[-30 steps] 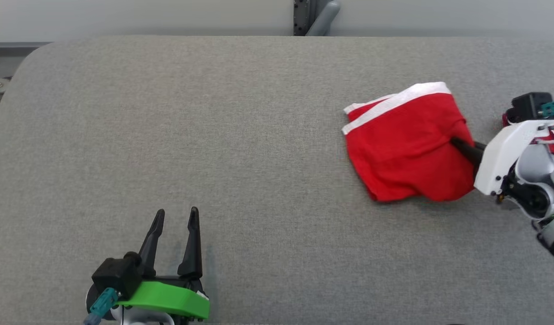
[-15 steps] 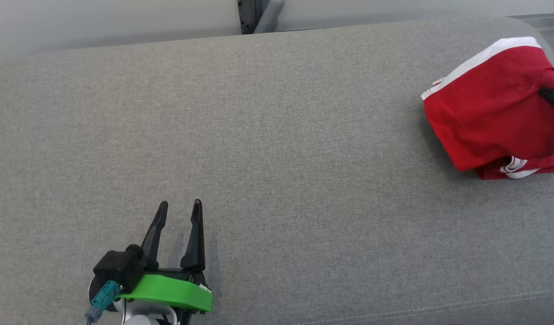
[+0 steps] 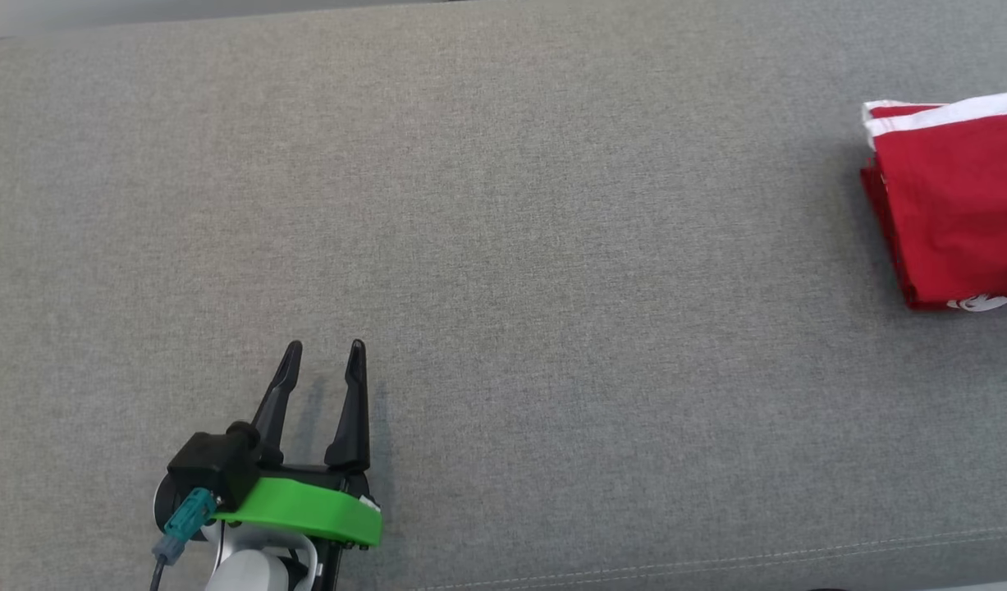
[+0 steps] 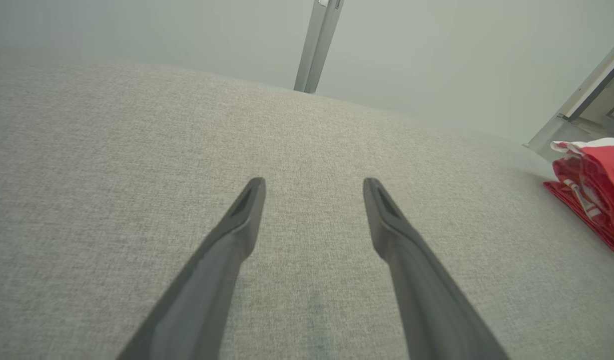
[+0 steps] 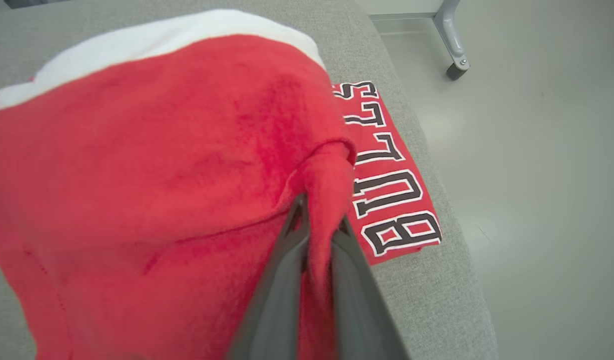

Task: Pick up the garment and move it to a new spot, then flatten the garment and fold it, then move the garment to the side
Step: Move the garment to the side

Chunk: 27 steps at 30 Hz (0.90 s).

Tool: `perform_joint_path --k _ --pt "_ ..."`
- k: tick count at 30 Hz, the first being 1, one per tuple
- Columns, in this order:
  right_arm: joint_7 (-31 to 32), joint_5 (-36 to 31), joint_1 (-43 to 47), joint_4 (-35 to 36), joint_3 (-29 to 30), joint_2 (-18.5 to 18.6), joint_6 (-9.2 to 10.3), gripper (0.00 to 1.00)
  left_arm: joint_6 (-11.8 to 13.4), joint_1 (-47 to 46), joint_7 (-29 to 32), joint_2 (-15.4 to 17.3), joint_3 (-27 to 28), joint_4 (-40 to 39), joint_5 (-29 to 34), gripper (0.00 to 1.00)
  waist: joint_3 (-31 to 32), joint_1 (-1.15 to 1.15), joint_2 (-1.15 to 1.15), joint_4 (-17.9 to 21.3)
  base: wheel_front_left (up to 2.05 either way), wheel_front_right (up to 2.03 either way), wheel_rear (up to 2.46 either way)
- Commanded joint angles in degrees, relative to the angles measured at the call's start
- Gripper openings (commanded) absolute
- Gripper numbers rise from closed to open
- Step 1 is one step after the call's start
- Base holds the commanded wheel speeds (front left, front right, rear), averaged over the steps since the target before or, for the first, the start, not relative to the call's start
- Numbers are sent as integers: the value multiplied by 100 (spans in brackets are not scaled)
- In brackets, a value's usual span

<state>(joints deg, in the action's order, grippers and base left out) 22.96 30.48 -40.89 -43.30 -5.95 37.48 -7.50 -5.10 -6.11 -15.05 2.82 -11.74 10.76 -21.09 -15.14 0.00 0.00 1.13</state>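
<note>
Red garment, with a white band along its far side, lies at the right end of the grey padded table, cut off by the head view's right border. The right gripper is clamped on it: in the right wrist view its two dark fingers meet on a pinched ridge of red cloth, which bulges up towards them. The left gripper hovers with its fingers spread and nothing between them, near the table's front edge and well apart from the garment, which lies off to its right. The right arm is plainly the nearer, and any setting-down or release looks like its job.

The right wrist view adds what the head view lacks: a flat lower layer with black-and-white block lettering lying right along the table's end edge, its long side following that edge, with bare floor just beyond. The left wrist view shows the garment side-on as several stacked layers, so it seems folded. Little table is left beyond it; going further risks a slide off.
</note>
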Motion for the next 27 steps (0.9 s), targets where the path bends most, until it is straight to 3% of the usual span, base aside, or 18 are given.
perform_joint_path --k 1,4,5,7,8,17,27 --pt "-168 -135 28 -122 114 -7 3 0 -33 -89 -13 16 27 3 55 100 -107 0 0 -71 0 0 0" --pt "-732 -472 -10 -426 351 -137 3 0 -46 -109 -13 16 64 18 101 100 -160 0 0 -66 0 0 0" --pt "-887 -560 -16 -542 438 -203 3 11 -55 -113 -13 16 75 19 117 100 -165 0 0 -59 0 0 0" --pt "-1069 -745 9 -768 531 -305 3 48 -55 -109 -13 16 84 23 131 100 -162 0 0 -42 0 0 0" --pt "-1194 -828 -3 -831 567 -342 3 100 -56 -123 -13 16 83 25 139 100 -161 0 0 -30 0 0 0" --pt "-3305 -1288 269 -458 619 -595 3 100 -33 31 -13 16 138 -3 173 100 231 0 0 2 0 0 0" --pt "-3774 -1050 1894 1682 632 -956 3 100 143 570 -13 16 579 56 289 100 1052 0 0 -97 0 0 0"
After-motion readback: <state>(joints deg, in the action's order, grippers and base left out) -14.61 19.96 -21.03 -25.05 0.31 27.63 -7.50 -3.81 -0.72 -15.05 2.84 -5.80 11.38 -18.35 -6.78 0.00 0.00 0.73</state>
